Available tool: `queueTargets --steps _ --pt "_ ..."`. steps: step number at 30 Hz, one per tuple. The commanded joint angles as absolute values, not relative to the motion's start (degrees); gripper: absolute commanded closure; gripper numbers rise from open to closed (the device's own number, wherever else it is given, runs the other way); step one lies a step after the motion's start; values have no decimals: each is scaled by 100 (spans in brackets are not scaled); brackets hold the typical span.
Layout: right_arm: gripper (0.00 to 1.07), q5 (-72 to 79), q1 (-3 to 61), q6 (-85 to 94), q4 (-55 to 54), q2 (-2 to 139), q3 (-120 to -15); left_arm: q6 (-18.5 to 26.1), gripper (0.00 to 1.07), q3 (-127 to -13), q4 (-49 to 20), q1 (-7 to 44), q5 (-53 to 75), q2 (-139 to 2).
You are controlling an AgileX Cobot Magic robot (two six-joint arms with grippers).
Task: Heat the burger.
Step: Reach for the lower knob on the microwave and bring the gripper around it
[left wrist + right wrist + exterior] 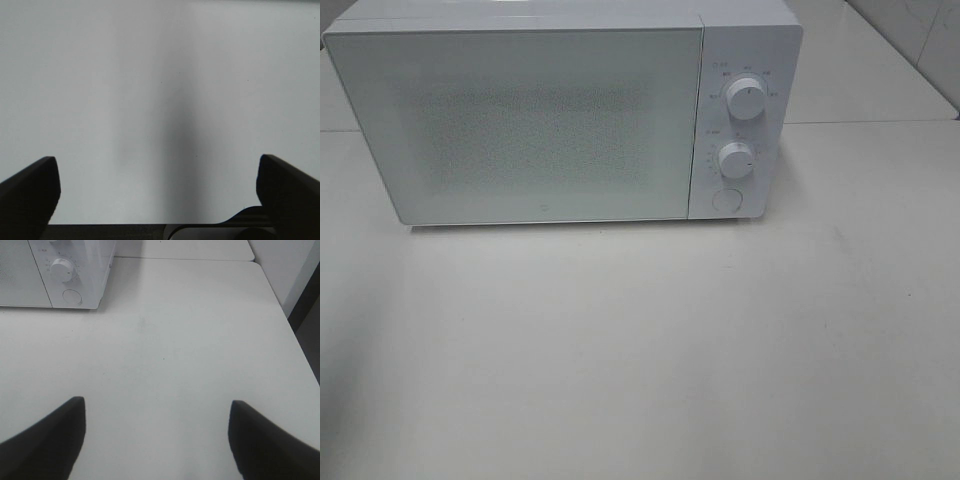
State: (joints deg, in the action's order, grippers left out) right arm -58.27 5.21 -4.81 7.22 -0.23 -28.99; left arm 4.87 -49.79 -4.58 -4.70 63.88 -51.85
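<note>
The microwave is sitting at the far side of the white table with its door shut and facing the near edge, likely so the arms can reach it. The burger is showing nowhere; whether it is lying behind that frosted door I cannot tell. The left gripper is hanging wide open over a plain white surface, holding nothing. The right gripper is gaping wide and empty too, nearer and to the right of the lower knob and round button, probably placed for working those controls.
</note>
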Motion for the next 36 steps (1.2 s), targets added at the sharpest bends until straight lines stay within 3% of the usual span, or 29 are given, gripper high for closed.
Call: queueTargets --steps 1,27,36 --pt "32 -5770 481 -527 699 -172 -2893 493 7 -4629 -447 -493 6148 -4784" --pt "32 -5770 481 -550 705 -172 -2893 493 7 -2836 -321 -493 5959 -1129" --pt "32 -5770 481 -550 705 -172 -2893 493 7 -2853 -264 -493 5959 -269"
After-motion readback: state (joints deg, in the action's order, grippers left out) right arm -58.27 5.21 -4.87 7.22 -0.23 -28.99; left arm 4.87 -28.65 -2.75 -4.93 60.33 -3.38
